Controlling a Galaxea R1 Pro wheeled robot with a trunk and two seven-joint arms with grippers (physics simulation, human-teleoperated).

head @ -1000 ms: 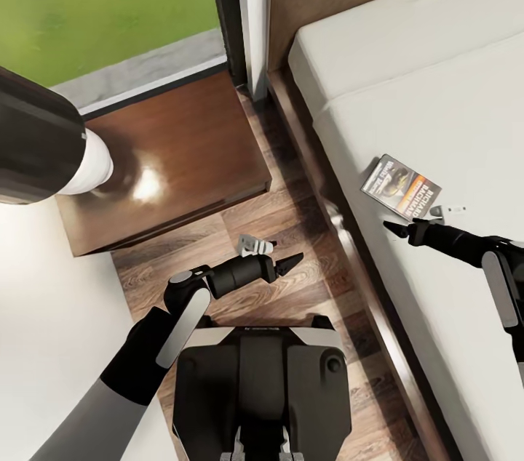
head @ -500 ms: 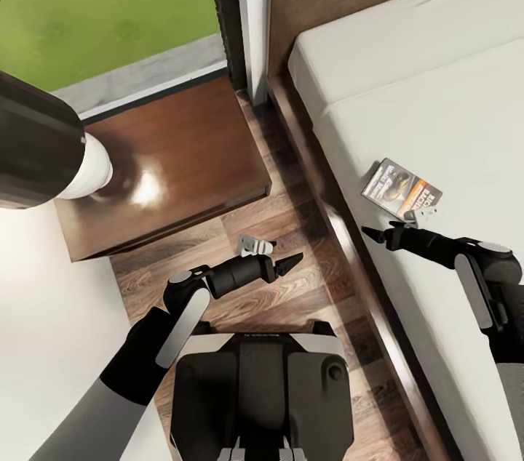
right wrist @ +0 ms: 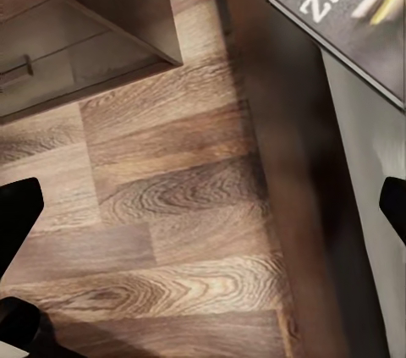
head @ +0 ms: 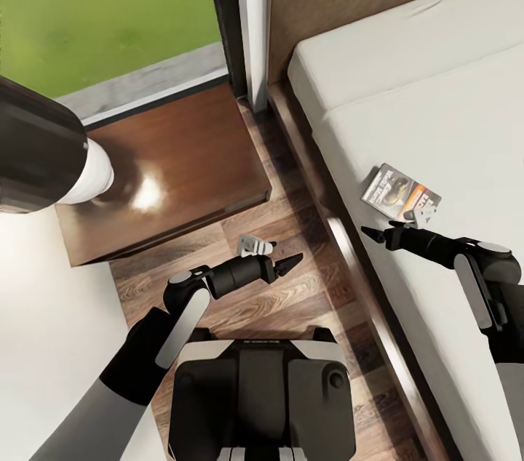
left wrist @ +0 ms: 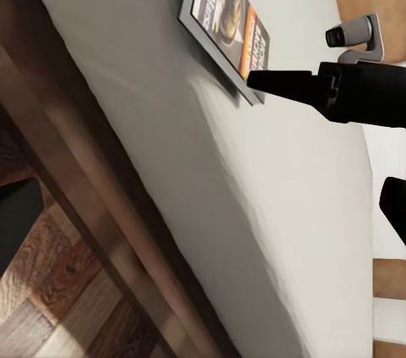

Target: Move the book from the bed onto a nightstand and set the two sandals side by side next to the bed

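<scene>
My right hand (head: 372,233) hovers over the pale grey-white mattress of the dark-framed bed (head: 451,119), fingers apart, just beside the thin orange-banded paperback book (head: 400,192). My left hand (head: 291,261), fingers apart, hangs above the plank floor (head: 291,301) near the reddish-brown nightstand (head: 182,163).

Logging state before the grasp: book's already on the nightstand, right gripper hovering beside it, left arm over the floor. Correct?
Not quite. The book lies on the bed, near its edge, not on the nightstand; the head view shows this. The rest holds: the right gripper hovers beside the book and the left gripper is over the floor.
</scene>
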